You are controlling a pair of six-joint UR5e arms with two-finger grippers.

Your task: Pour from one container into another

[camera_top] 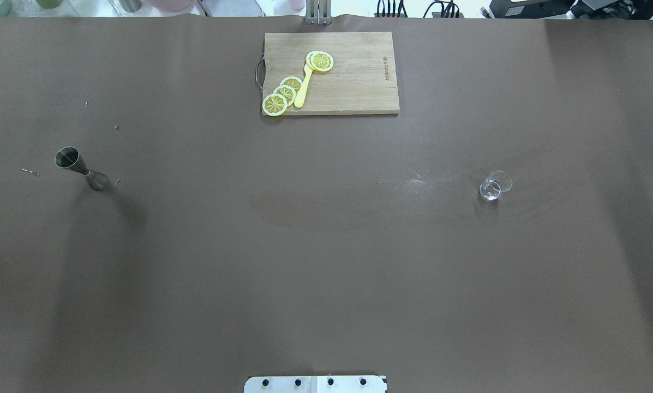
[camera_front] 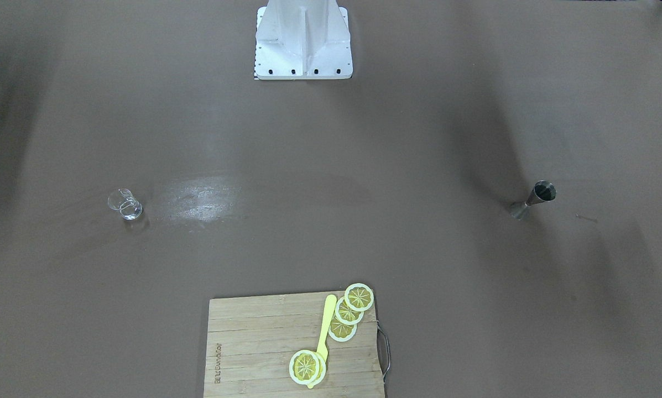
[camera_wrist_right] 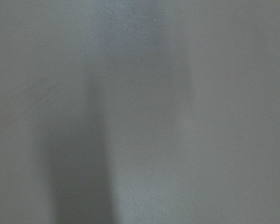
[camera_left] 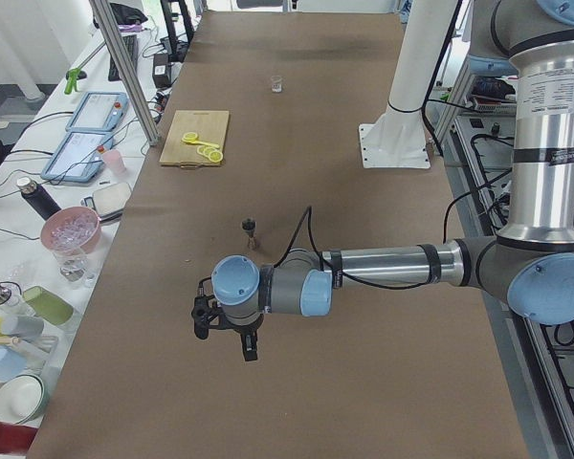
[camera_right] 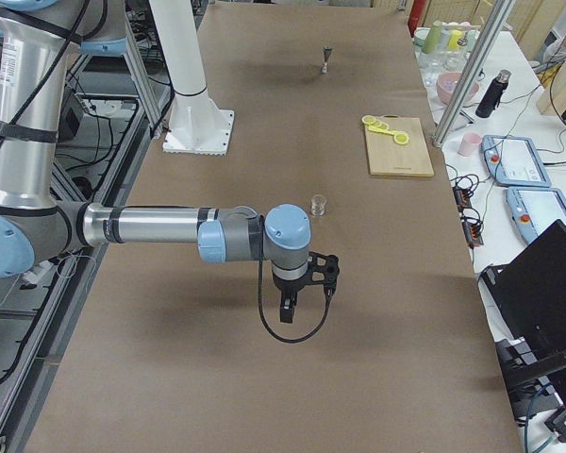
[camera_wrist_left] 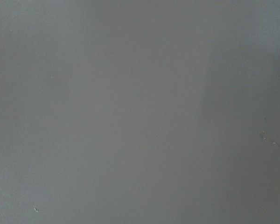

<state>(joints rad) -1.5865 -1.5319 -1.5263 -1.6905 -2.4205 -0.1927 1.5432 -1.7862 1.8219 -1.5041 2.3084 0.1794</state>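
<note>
Holds both arms over the brown table (camera_top: 326,262), left gripper (camera_left: 228,330) and right gripper (camera_right: 307,288) out past either end of the wooden cutting board (camera_top: 353,82), touching nothing; cannot tell whether jaws stand open or closed. Has the small grey hourglass-shaped steel jigger (camera_top: 81,168) upright well to the robot's left of the board, the small clear glass cup (camera_top: 492,188) upright well to its right, both nearer the robot.
</note>
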